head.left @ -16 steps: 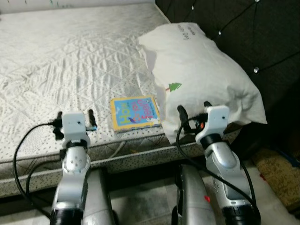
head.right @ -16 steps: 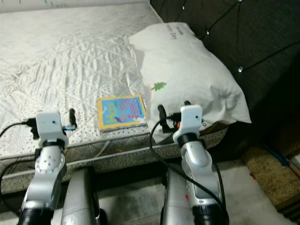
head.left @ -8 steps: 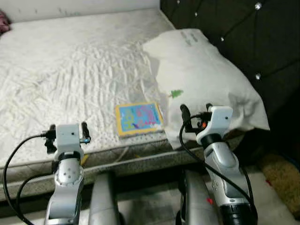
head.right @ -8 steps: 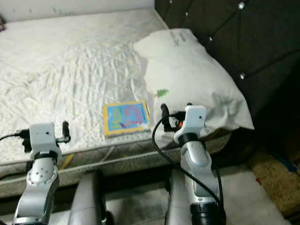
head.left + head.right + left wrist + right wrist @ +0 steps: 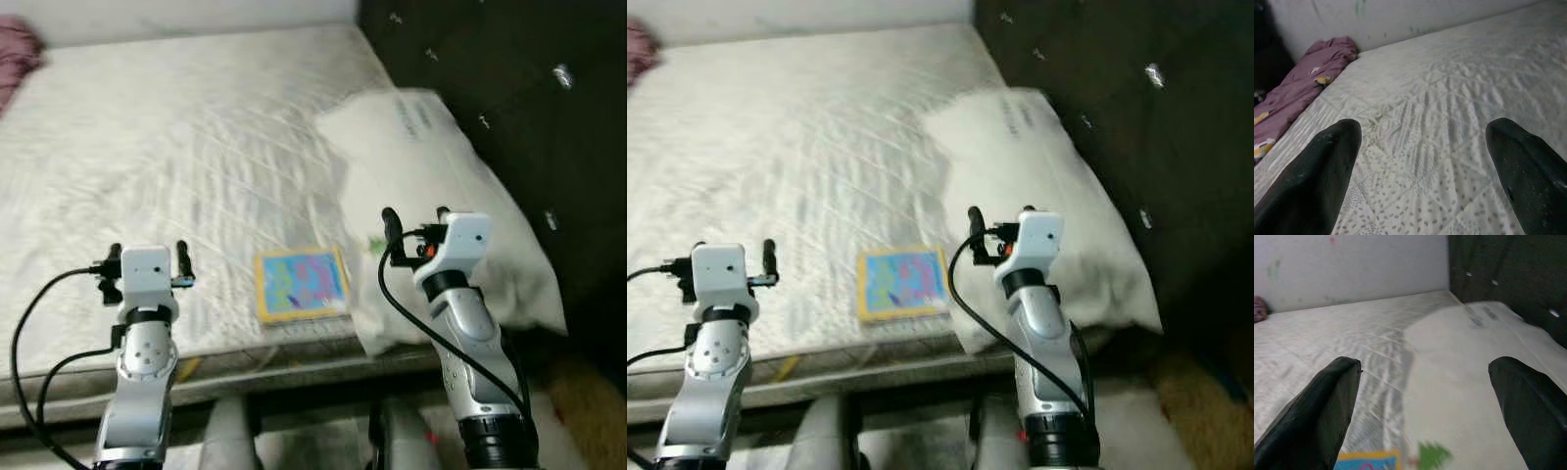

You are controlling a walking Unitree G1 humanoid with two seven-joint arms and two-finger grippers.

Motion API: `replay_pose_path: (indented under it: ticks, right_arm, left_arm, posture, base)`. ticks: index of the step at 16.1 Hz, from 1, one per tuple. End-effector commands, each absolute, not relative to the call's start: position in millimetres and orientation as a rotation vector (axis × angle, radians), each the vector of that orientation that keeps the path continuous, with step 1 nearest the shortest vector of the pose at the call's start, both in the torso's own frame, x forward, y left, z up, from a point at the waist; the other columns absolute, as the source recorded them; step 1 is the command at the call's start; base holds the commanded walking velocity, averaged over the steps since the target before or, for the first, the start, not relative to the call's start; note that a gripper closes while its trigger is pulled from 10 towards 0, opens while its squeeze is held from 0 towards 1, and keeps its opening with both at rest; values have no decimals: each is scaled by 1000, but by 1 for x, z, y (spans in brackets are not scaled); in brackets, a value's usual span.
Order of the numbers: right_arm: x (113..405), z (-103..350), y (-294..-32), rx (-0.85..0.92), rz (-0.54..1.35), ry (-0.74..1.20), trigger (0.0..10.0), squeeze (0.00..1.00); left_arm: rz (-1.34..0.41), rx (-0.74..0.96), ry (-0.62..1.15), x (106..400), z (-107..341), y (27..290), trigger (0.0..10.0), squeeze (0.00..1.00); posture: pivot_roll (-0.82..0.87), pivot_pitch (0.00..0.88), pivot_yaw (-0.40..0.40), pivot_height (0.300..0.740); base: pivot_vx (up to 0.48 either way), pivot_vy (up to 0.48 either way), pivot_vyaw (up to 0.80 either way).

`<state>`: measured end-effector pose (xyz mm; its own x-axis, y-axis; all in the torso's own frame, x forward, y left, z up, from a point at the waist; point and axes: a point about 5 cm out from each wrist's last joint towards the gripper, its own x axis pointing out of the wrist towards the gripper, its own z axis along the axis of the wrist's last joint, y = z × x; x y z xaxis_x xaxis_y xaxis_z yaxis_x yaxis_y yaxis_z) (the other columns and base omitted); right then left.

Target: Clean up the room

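1. You have the colourful yellow-edged children's book flat near the white quilted mattress edge; its cover lettering is too blurred to read.
2. Beside it, the white pillow has a small green tree print and illegible grey writing.
3. Left gripper and right gripper hover with fingers spread, holding nothing.
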<state>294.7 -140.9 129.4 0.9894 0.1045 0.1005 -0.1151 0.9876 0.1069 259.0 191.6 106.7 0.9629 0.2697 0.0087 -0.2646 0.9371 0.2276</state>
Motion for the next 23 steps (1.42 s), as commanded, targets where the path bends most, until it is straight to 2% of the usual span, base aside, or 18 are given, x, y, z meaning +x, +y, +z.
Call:
replay_pose_path:
  ticks: [1,3,4,6,11,15,18,23]
  right_arm:
    - [293,129,-142,109,109,-97,10000,0]
    - [291,128,-146,93,95,-95,10000,0]
    - [291,128,-147,91,92,-95,10000,0]
    - [289,126,-151,80,87,-88,10000,0]
    - [285,122,-153,69,70,-73,10000,0]
    - [277,114,-147,56,67,-48,10000,0]
    - [279,113,-155,47,34,-41,10000,0]
    - [281,115,-153,53,44,-46,10000,0]
  left_arm:
    - [220,200,-13,261,112,184,10000,0]
    - [10,195,-92,263,120,160,10000,0]
    - [-29,183,-93,263,119,156,10000,0]
    - [-169,71,-115,262,120,143,10000,0]
    - [-204,9,-130,261,124,137,10000,0]
    - [-115,77,-112,261,121,147,10000,0]
    - [-69,42,-48,259,112,154,10000,0]
    - [-102,-11,-9,258,110,149,10000,0]
  posture:
    - [-13,0,32,718]
    - [-16,0,26,740]
    - [-16,0,25,740]
    - [-18,0,19,740]
    - [-12,0,6,740]
    - [-11,0,14,740]
    - [-15,0,16,740]
    - [-16,0,17,740]
  base:
    - [0,0,0]
    - [0,0,0]
    - [0,0,0]
    - [0,0,0]
    - [0,0,0]
    - [0,0,0]
    - [0,0,0]
    - [0,396,0]
